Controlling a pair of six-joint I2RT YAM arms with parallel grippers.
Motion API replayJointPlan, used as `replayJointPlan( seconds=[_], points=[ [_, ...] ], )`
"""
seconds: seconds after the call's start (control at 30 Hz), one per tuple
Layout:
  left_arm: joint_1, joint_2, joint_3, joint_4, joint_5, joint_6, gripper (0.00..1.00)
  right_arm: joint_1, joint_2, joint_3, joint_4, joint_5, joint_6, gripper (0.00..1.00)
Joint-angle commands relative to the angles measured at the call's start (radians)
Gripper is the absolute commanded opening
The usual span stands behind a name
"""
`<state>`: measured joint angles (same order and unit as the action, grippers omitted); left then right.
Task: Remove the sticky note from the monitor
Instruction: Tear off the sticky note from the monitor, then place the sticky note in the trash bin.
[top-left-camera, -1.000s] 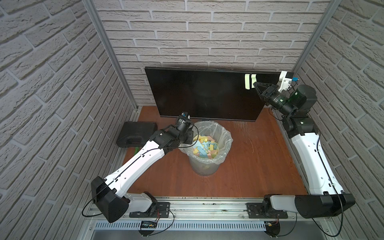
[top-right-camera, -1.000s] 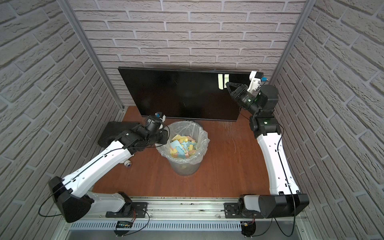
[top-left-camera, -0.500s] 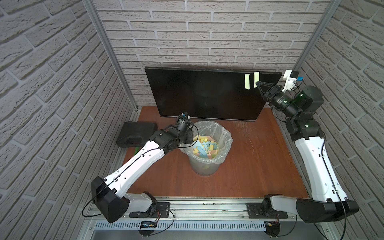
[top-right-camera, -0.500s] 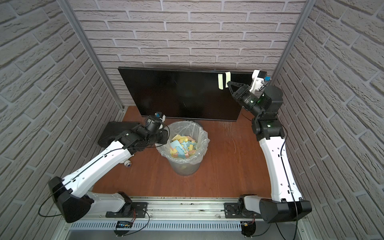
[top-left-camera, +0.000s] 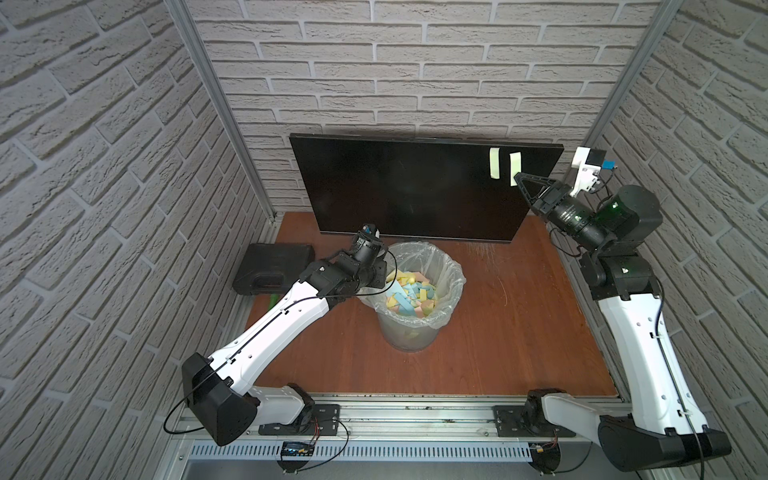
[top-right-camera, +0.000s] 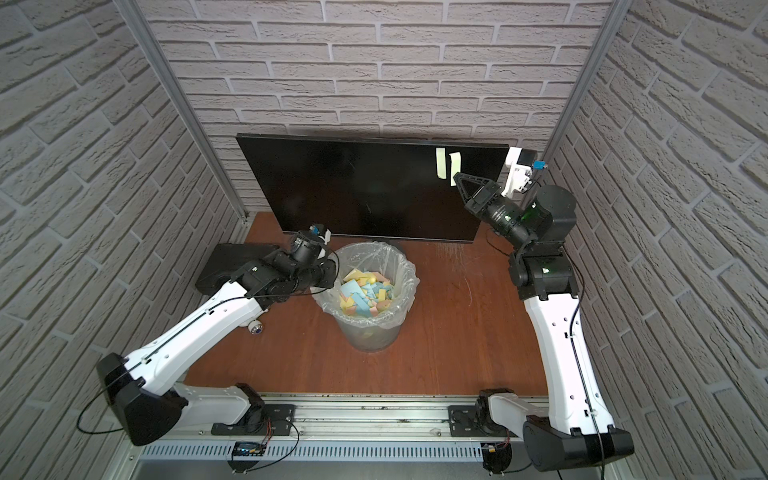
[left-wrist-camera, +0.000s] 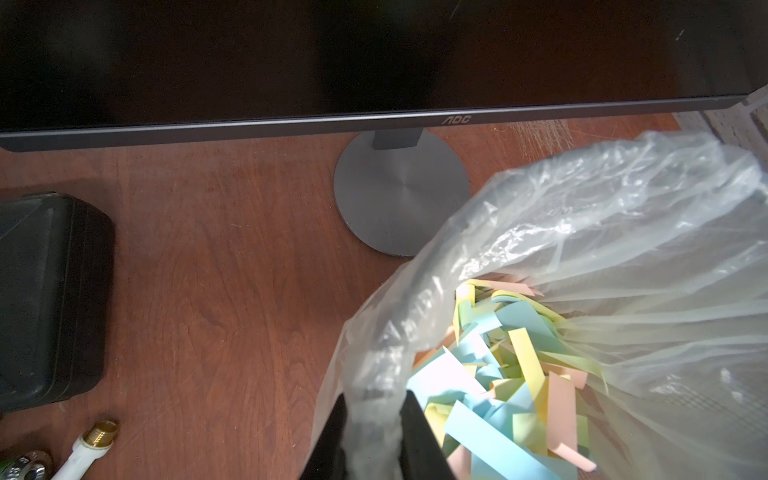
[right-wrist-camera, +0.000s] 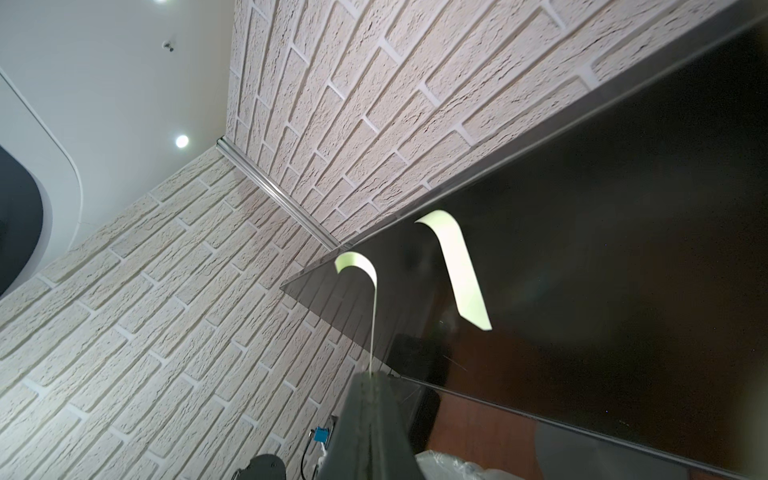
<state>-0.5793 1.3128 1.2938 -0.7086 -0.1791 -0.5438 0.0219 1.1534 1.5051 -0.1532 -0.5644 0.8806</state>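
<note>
Peel step done. Right gripper is up at the far right, fingers pressed together on the lower end of the sticky note, a pale yellow-green strip. The note hangs in front of the upper right corner of the monitor. In the right wrist view it runs edge-on from the fingertips up to a curl at the top edge. That top end is free of the glass. A second pale strip just left of it is another sticky note, still on the dark screen.

Left gripper is low, mid-table, pinching the bag at the left rim of the bin. The bin holds coloured paper scraps and stands just in front of the monitor. Black case lies at the left, not involved.

Next move, as I judge it: pull the freed note away from the screen toward the near side. The pinch must be tight, since the paper is thin. Then carry it over the bin.
</note>
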Motion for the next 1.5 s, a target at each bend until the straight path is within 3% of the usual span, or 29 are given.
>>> replayJointPlan(
  seconds=[0.0,0.33,0.7,1.13,1.47],
  points=[
    [-0.005,0.0,-0.035,-0.003,0.025,-0.002,0.21,0.042,-0.035,-0.035,-0.027,-0.029,-0.1,0.03],
    [-0.005,-0.002,-0.033,-0.004,0.022,-0.002,0.21,0.279,-0.083,-0.135,-0.202,0.059,-0.342,0.03],
    [-0.005,0.002,-0.034,-0.005,0.024,-0.003,0.21,0.467,-0.056,-0.221,-0.32,0.195,-0.493,0.03],
    [-0.005,-0.006,-0.03,-0.011,0.02,0.002,0.21,0.629,0.03,-0.253,-0.388,0.32,-0.576,0.03],
    [-0.004,-0.011,-0.04,-0.009,0.02,0.002,0.21,0.687,0.073,-0.295,-0.41,0.402,-0.597,0.03]
  ],
)
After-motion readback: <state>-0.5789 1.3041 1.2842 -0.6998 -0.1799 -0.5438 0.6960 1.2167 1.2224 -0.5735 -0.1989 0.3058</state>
